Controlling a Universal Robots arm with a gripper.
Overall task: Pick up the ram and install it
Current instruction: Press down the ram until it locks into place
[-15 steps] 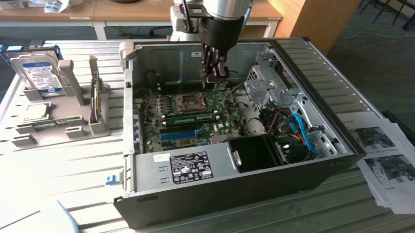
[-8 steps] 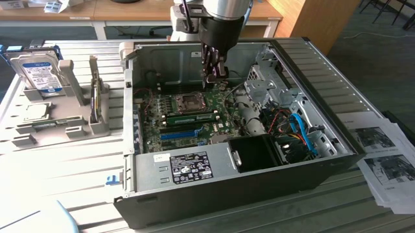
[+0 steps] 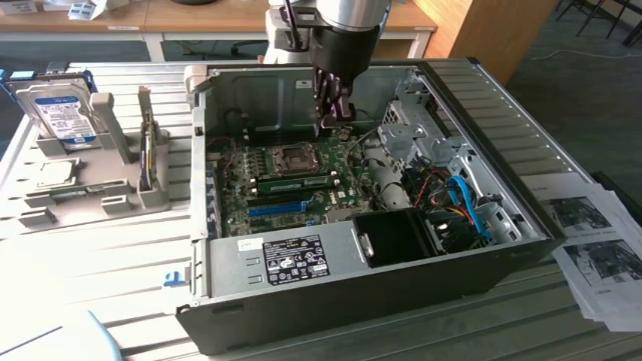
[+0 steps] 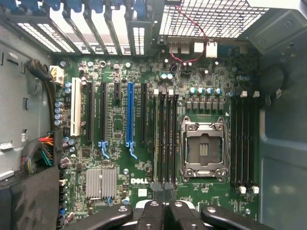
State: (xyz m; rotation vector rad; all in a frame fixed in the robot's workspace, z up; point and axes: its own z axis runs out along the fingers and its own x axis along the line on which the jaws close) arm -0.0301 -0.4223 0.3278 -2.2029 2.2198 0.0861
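Observation:
The ram (image 3: 291,183), a long green stick, lies in a motherboard slot between the CPU socket (image 3: 296,156) and the bright blue slot (image 3: 276,208). In the wrist view the ram (image 4: 156,139) appears edge-on in the bank of black slots beside the CPU socket (image 4: 203,148). My gripper (image 3: 336,111) hangs inside the open computer case (image 3: 522,226), above the far part of the board and clear of the ram. In the wrist view the gripper (image 4: 163,208) is shut, its fingers pressed together with nothing between them.
A silver hard drive (image 3: 60,113) stands in a grey holder (image 3: 101,180) at the exterior view's left. Inside the case are a metal drive cage (image 3: 422,128), blue cables (image 3: 467,203) and a black shroud (image 3: 396,237). Printed papers (image 3: 592,248) lie at the right.

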